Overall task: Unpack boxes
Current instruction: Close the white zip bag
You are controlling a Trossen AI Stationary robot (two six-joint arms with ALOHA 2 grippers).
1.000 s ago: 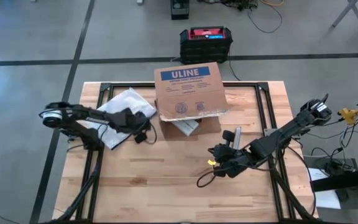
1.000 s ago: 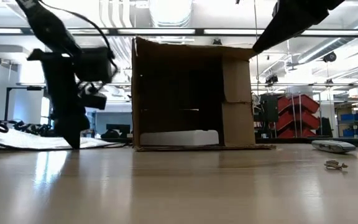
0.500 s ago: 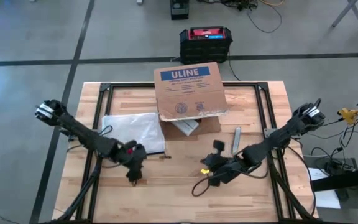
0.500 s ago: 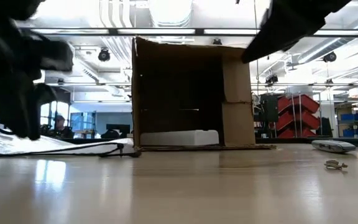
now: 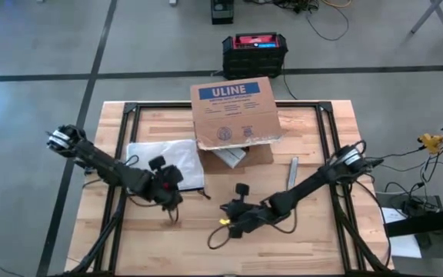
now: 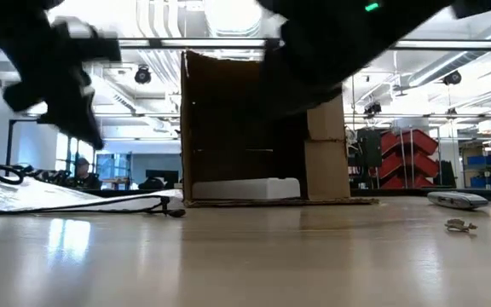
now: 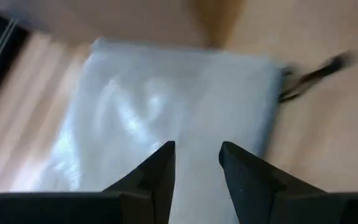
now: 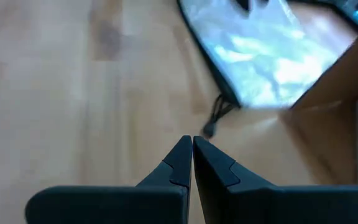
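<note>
The ULINE cardboard box (image 5: 234, 114) sits at one o'clock from the half-open, empty left gripper (image 5: 177, 178) and twelve o'clock from the closed right gripper (image 5: 227, 224).

1. The floor (image 5: 44, 46) is gray and smooth. Dark lines cross it near the top and down the left side of the high view.
2. The counter (image 5: 206, 238) is made of light wood strips and fills the middle of the high view.
3. Black cables (image 5: 321, 11) lie on the floor at the top of the high view.
4. In the low view, long bright ceiling lights (image 6: 228, 13) shine along the top.
5. White pipes (image 6: 156, 21) run along the ceiling at the upper middle.
6. Red bins (image 6: 407, 149) sit at the right side, with blue bins (image 6: 488, 162) farther right.
7. A person (image 6: 81, 170) sits far back on the left.
</note>
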